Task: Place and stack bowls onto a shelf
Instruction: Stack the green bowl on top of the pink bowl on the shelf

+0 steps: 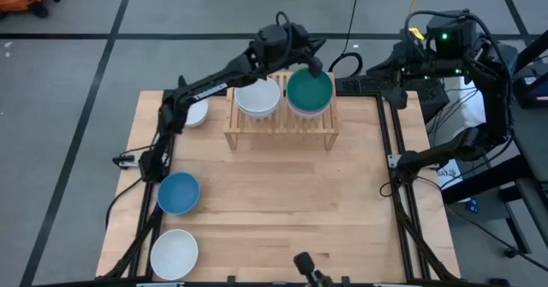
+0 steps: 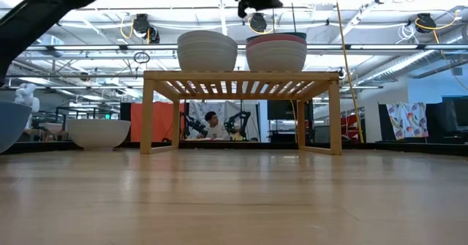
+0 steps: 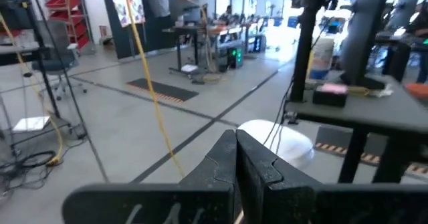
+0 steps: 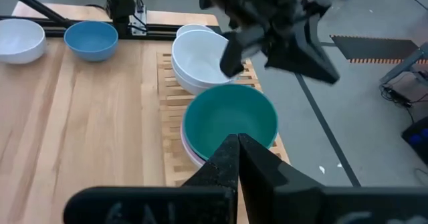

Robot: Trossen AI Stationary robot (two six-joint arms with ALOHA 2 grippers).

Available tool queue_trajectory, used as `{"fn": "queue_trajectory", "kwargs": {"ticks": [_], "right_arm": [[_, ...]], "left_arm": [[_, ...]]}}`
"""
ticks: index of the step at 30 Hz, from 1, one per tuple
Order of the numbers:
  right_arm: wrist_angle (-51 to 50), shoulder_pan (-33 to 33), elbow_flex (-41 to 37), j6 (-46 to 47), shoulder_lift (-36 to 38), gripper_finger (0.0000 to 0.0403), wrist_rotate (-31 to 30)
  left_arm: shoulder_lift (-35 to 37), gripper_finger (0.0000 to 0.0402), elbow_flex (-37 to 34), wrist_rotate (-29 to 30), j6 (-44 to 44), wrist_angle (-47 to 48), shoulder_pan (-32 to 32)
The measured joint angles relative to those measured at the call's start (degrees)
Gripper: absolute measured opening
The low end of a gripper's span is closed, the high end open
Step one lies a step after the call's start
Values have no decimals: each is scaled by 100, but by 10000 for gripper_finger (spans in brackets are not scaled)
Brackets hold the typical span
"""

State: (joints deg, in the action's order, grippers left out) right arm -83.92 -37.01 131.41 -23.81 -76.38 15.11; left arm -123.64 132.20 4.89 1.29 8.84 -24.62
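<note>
Spanning the high view: the wooden table [image 1: 282, 193]. Stretched from its left edge toward the far side: the left arm [image 1: 205, 88], elbow low, forearm angled up and over the shelf. Off the table's right side, lifted high and looking down across the shelf: the right arm [image 1: 449, 148].

At the table's far middle: the shelf [image 1: 278, 126], slatted, on side legs. On its left half, a white stack [image 1: 257, 97]. On its right half, the green bowl [image 1: 308, 92] nested in a pink bowl [image 2: 276, 39] atop a white one.

Off the shelf, near the left edge: a blue bowl [image 1: 178, 193], a white bowl [image 1: 174, 253] nearer still, and another white bowl [image 1: 195, 111] just left of the shelf, partly under the forearm.

Hovering just above the green bowl, not touching it: the left gripper [image 1: 315, 66], fingers pressed together, empty. Likewise clamped on nothing, well apart from the bowls: the right gripper [image 4: 237, 140].
</note>
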Motion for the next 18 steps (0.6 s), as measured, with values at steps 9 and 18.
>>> {"fn": "queue_trajectory", "kwargs": {"ticks": [9,18], "right_arm": [[-13,0,0,-133,41,1,0],[-17,0,0,-136,204,0,0]], "left_arm": [[-297,3,0,448,144,223,-15],[-288,3,-2,869,320,938,-17]]}}
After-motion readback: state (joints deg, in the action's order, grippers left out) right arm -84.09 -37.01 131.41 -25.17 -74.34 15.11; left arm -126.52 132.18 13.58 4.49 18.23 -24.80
